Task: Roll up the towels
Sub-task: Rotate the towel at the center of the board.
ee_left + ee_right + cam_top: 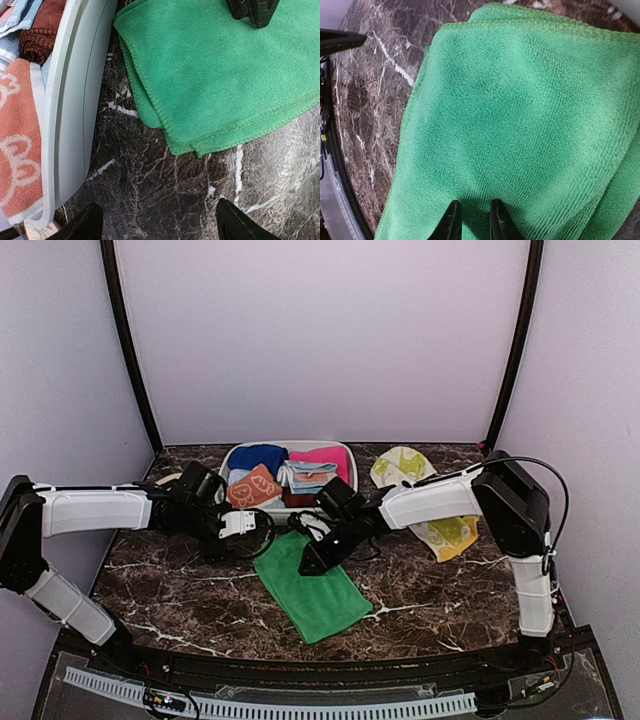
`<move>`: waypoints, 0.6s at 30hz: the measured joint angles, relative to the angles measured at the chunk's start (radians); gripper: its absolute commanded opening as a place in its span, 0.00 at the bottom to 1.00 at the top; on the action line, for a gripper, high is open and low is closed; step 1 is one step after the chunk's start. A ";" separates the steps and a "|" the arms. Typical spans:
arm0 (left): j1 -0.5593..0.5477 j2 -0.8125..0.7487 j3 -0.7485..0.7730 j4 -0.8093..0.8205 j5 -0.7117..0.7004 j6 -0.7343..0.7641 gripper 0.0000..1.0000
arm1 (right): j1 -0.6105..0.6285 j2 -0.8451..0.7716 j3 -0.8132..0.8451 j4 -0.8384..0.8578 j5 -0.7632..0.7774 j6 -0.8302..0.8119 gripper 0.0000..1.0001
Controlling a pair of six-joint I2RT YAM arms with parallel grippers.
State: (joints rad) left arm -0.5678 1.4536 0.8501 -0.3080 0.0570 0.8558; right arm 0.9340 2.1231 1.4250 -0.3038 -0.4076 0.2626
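**Position.** The plain bright green cloth towel [315, 585] lies flat and folded double on the dark marbled surface [170, 590], just in front of the white rounded plastic tray [232, 454]. The cream-white towel with yellow-green printed shapes [402, 466] lies loosely to the right of the tray.

**Handling.** Both towels are judged light, soft and limp. They will not keep a shape unsupported, and the pile is likely to drag on the surface rather than slide. Take the green towel at its edge nearest the tray, both layers together, close to the corners.

**Left hand** [160, 227]: released, fingers spread wide over bare surface beside the tray wall, next to the towel's corner, grasping nothing.

**Right hand** [472, 220]: fingers nearly together, tips down on the green towel near its tray-side edge. Whether cloth is pinched between them cannot be told.

**Hidden.** The right arm crosses the cream-white towel and cuts its middle from view. The folded cloths inside the tray show only in part.
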 measured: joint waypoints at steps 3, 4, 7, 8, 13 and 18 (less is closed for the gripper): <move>-0.002 0.018 -0.004 0.015 0.013 -0.033 0.77 | 0.000 -0.003 -0.016 0.054 0.044 0.015 0.14; -0.002 0.030 -0.005 0.024 0.015 -0.040 0.77 | -0.002 -0.013 -0.053 0.101 0.058 0.032 0.14; -0.004 0.074 -0.004 0.046 0.037 -0.059 0.77 | -0.003 -0.063 -0.166 0.225 0.095 0.082 0.13; -0.006 0.085 -0.003 0.048 0.043 -0.062 0.78 | -0.005 -0.081 -0.209 0.267 0.111 0.109 0.12; -0.053 0.114 0.035 0.043 0.055 -0.067 0.78 | -0.011 -0.158 -0.378 0.424 0.204 0.273 0.07; -0.143 0.133 0.127 0.045 0.060 -0.075 0.78 | 0.016 -0.226 -0.499 0.506 0.318 0.459 0.07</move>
State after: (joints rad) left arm -0.7109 1.5867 0.9768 -0.2630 0.1165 0.7807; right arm 0.9504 1.8973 0.9260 0.2024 -0.0898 0.7216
